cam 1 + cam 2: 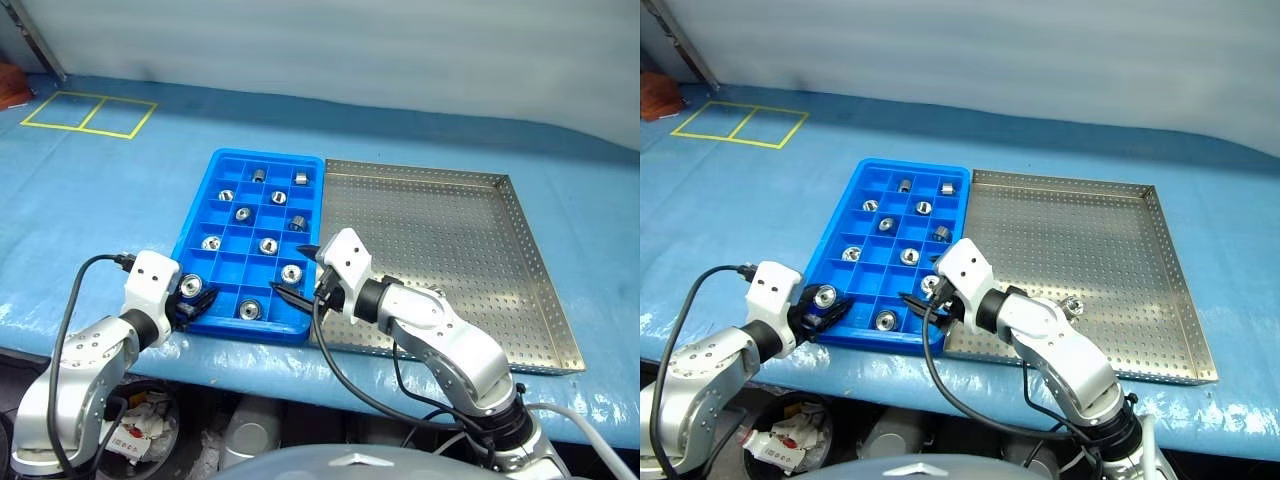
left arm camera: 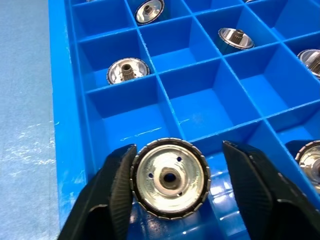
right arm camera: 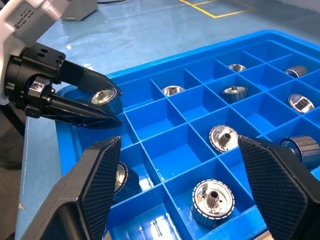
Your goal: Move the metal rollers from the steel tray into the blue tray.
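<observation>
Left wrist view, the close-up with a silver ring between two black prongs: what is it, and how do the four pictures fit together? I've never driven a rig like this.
You are looking at a two-armed humanoid robot. The two wide pictures come from its head camera and look down over both arms. The two close-ups come from a camera on each wrist and look along that arm's two black fingers.

A blue table cover carries the blue tray of square compartments, with the perforated steel tray beside it. Many of the compartments already hold metal rollers.

The ring in your close-up is a roller at the tray's near corner. The left gripper is open around it: the roller touches one finger and a gap shows at the other. The right gripper hangs open over the tray's right edge, holding nothing.
</observation>
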Robot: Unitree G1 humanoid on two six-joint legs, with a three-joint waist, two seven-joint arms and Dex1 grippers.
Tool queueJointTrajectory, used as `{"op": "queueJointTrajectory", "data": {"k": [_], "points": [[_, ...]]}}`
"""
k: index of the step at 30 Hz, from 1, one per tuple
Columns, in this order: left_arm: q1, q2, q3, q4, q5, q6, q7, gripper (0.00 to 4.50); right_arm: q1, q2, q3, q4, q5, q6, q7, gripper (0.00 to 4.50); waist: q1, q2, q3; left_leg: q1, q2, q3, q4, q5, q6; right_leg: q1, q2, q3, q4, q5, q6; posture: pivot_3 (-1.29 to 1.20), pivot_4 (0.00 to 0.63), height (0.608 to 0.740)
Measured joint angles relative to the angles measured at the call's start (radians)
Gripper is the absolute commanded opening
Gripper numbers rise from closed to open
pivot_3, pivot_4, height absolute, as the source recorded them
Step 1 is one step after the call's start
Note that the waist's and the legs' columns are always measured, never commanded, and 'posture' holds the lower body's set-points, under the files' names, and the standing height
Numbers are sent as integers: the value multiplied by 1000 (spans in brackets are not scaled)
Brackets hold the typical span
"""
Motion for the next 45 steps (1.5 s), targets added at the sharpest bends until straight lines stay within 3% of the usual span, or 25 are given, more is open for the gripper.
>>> {"op": "queueJointTrajectory", "data": {"k": [11, 23, 38, 45], "points": [[-257, 22, -57, 63, -122, -27, -92, 4463, 94, -7, -63, -90, -10, 15, -90, 3953, -25, -2, 1, -1, -2, -2, -1, 1, -1, 0, 0, -1, -1, 0, -1, 183, 150, 740], [-569, 31, -386, 392, -79, -226, -297, 4463, 375, -44, -268, -307, -34, 72, -232, 3953, -110, -2, 2, 0, -2, -2, -1, 1, -1, 1, 3, 3, 0, -2, 3, -4, 150, 740], [-794, -293, -666, 900, 119, -549, -368, 4463, 594, 28, -318, -381, -64, 27, -355, 3953, -167, -3, 2, 0, -3, 1, 2, 1, -1, 1, 8, 8, 1, -1, 6, -140, 150, 740], [-881, -403, -727, 1123, 207, -698, -428, 4463, 720, -14, -290, -381, -56, -72, -362, 3953, -198, -3, 2, 0, -3, 2, 2, 1, 0, 1, 8, 9, 1, -1, 6, -196, 150, 740]]}}
